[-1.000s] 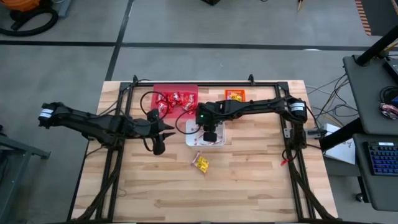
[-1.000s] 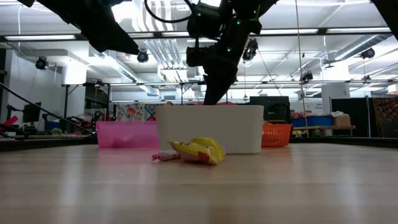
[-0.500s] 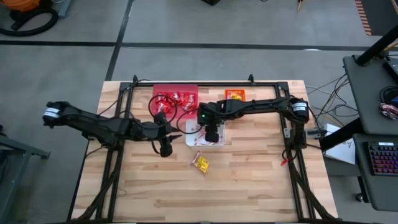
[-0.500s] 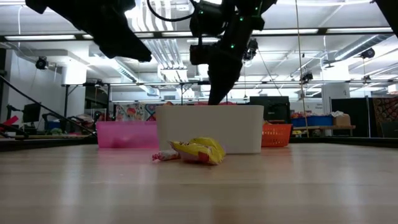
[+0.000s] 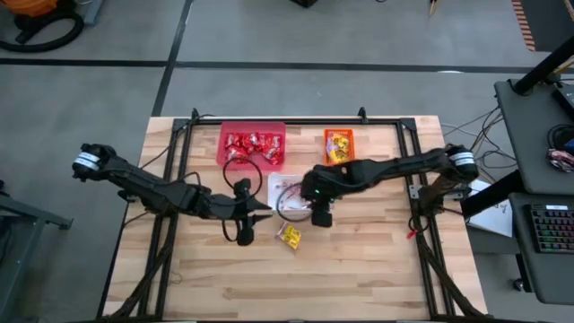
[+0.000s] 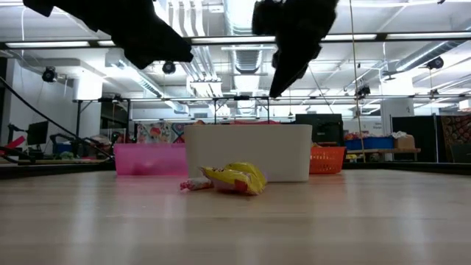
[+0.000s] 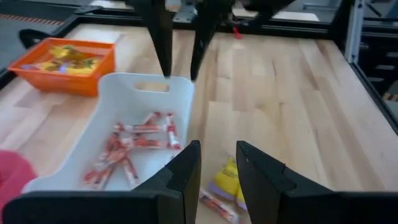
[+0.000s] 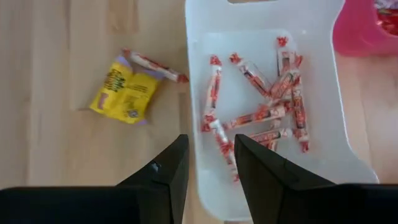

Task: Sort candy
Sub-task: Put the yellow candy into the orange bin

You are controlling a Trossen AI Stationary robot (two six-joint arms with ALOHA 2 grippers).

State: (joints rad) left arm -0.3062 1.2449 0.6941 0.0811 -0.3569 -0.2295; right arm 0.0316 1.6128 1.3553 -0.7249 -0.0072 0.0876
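You are looking at a yellow crinkled candy packet (image 5: 290,237) lying on the wooden table (image 5: 359,269) just in front of the white plastic bin (image 5: 285,190), with one thin red-and-white stick (image 8: 152,63) touching it. Both are waiting unsorted. Your left gripper (image 5: 261,209) is hovering beside that bin, fingers slightly apart and holding nothing. Your right gripper (image 5: 321,218) is hanging over the bin's near edge, fingers parted and empty. Inside the bin, red-and-white sticks (image 8: 267,106) are piling up. Beyond it, the pink-red bin (image 5: 252,144) and orange bin (image 5: 339,144) are holding their packets. Both grippers are crowding one spot, so they could collide, or pinch the packet and stick together.
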